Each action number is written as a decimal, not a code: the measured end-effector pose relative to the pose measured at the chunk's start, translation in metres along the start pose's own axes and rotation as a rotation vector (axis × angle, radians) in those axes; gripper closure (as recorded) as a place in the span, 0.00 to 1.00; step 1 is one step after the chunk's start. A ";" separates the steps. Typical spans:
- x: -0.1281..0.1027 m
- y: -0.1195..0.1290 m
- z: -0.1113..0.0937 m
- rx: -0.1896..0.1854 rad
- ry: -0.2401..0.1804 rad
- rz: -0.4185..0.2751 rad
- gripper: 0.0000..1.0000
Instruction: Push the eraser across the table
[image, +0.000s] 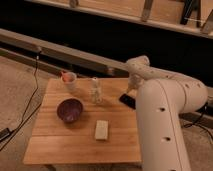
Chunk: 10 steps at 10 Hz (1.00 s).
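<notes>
The eraser (127, 101) was found near the tabletop's (80, 137) edge with the pincer (131, 89) just above it, grip state indeterminable; the push was judged hardly begun.

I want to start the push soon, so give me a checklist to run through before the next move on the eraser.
1. Eraser located: ok. The eraser lies near the right edge of the table, partly hidden by the arm.
2. Gripper placed: ok. The gripper hangs just above the eraser's far end.
3. Gripper touching the eraser: cannot tell.
4. Straight path leftward: not ok. The clear bottle stands to the eraser's left, probably in the way.
5. Diagonal path toward the front: cannot tell. The cream block and purple bowl lie there, apart from the eraser.
</notes>
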 end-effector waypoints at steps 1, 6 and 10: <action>0.013 0.001 0.000 0.002 0.020 -0.018 0.35; 0.018 0.005 -0.014 -0.028 0.016 -0.028 0.35; -0.004 -0.003 -0.015 -0.046 -0.020 0.009 0.35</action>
